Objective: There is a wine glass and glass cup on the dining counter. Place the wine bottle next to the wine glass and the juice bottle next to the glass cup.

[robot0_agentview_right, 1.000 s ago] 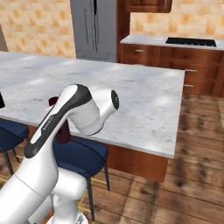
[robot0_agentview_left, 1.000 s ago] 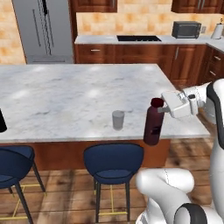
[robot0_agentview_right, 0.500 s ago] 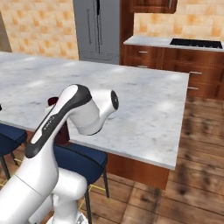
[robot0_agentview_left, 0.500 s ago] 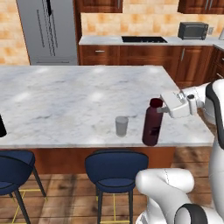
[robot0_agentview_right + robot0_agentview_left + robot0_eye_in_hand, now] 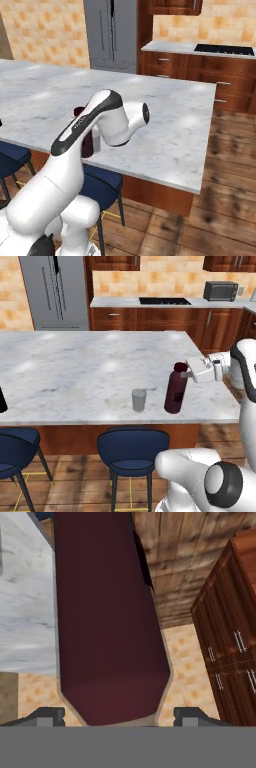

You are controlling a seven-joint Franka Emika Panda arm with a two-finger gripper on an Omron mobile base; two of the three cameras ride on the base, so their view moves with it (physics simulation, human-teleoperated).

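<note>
The juice bottle point(image 5: 176, 390), tall and dark maroon, stands upright near the front right corner of the dining counter point(image 5: 75, 371). My gripper point(image 5: 186, 372) comes in from the right and is shut on its neck just below the cap. In the hand view the juice bottle point(image 5: 107, 622) sits between the fingertips of the gripper point(image 5: 120, 714). The glass cup point(image 5: 139, 400), a short grey tumbler, stands a little to the bottle's left, apart from it. From the right base view my arm hides most of the juice bottle point(image 5: 86, 145). The wine glass is out of view.
A dark object point(image 5: 1, 400) on the counter is cut off by the frame's left edge; I cannot tell whether it is the wine bottle. Two blue stools point(image 5: 132, 448) stand under the counter's front edge. A fridge point(image 5: 55, 291) and a wall worktop lie behind.
The whole picture has shifted, so the base has moved. The juice bottle stays in my gripper and has come slightly further in over the counter beside the glass cup.
</note>
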